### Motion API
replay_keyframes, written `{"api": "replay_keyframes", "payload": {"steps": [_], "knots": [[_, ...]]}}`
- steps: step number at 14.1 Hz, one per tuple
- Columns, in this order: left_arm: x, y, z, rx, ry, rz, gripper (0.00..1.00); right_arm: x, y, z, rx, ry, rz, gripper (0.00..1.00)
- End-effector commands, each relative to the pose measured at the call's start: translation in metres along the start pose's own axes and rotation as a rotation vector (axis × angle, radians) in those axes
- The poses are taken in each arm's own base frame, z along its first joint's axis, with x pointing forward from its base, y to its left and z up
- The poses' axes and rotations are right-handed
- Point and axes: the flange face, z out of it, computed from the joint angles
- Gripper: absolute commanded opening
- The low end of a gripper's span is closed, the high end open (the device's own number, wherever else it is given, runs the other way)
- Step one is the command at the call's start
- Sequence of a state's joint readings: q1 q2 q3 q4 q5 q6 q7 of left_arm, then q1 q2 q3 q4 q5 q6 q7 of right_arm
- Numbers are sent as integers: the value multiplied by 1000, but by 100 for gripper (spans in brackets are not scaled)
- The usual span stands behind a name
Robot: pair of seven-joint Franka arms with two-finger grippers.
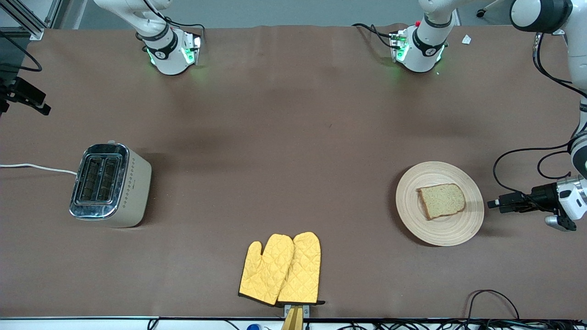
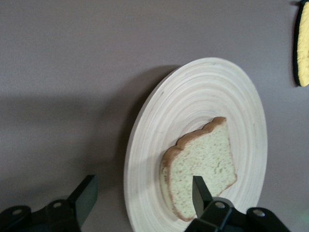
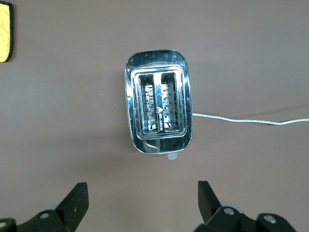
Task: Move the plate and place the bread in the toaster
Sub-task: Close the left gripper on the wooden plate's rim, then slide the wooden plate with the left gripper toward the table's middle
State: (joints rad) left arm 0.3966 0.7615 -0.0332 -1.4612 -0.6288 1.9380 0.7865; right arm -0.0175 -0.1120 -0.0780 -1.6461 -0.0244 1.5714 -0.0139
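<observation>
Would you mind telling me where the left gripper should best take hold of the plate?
Probably at the plate's rim toward the left arm's end of the table, where the open left gripper already waits beside it. The plate is shallow and wide, so only its thin edge fits between the fingers. That stretch of rim is bare; the bread lies flat nearer the middle.

The bread (image 1: 441,200) lies on the plate (image 1: 472,220), well apart from the toaster (image 1: 110,185).

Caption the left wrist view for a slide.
Left gripper, jaws open, at the plate rim; bread lies on the plate.
</observation>
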Motion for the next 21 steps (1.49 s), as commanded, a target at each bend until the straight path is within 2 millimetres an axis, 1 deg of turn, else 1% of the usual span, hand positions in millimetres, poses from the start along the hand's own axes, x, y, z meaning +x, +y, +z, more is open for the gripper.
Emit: {"api": "replay_keyframes", "payload": {"steps": [1, 4, 5, 7, 9, 10, 12, 14, 15, 17, 18, 19, 20, 21], "knots": [[3, -7, 8, -35, 37, 3, 80, -3, 14, 2, 0, -9, 1, 100], [-2, -17, 26, -66, 34, -23, 68, -3, 14, 3, 0, -12, 3, 100], [-2, -17, 30, -80, 42, -31, 64, -3, 14, 3, 0, -12, 3, 100], [-2, -17, 36, -99, 48, -41, 59, -3, 14, 3, 0, -12, 3, 100], [-4, -21, 44, -106, 38, -48, 54, -3, 14, 3, 0, -12, 1, 100], [-4, -21, 45, -109, 40, -51, 51, -3, 14, 3, 0, -13, -5, 100], [-6, -23, 51, -120, 37, -58, 43, -3, 14, 3, 1, -12, -43, 100], [-10, -25, 56, -130, 27, -65, 26, -3, 14, 3, 1, -12, -43, 100], [-10, -24, 57, -137, 28, -68, 17, -3, 15, 3, 1, -12, -40, 100], [-10, -24, 57, -138, 27, -68, 2, -3, 15, 3, 1, -12, -39, 100], [-10, -24, 57, -140, 27, -68, 0, -3, 15, 5, 1, -12, -39, 100], [-9, -20, 58, -146, 20, -63, 0, -3, 15, 8, 2, -15, -39, 100], [-7, -13, 60, -169, 2, -59, 0, -2, 14, 9, 4, -13, -41, 100], [-3, 7, 65, -221, -35, -38, 0, -3, 12, 9, 22, -12, -42, 100]]}}
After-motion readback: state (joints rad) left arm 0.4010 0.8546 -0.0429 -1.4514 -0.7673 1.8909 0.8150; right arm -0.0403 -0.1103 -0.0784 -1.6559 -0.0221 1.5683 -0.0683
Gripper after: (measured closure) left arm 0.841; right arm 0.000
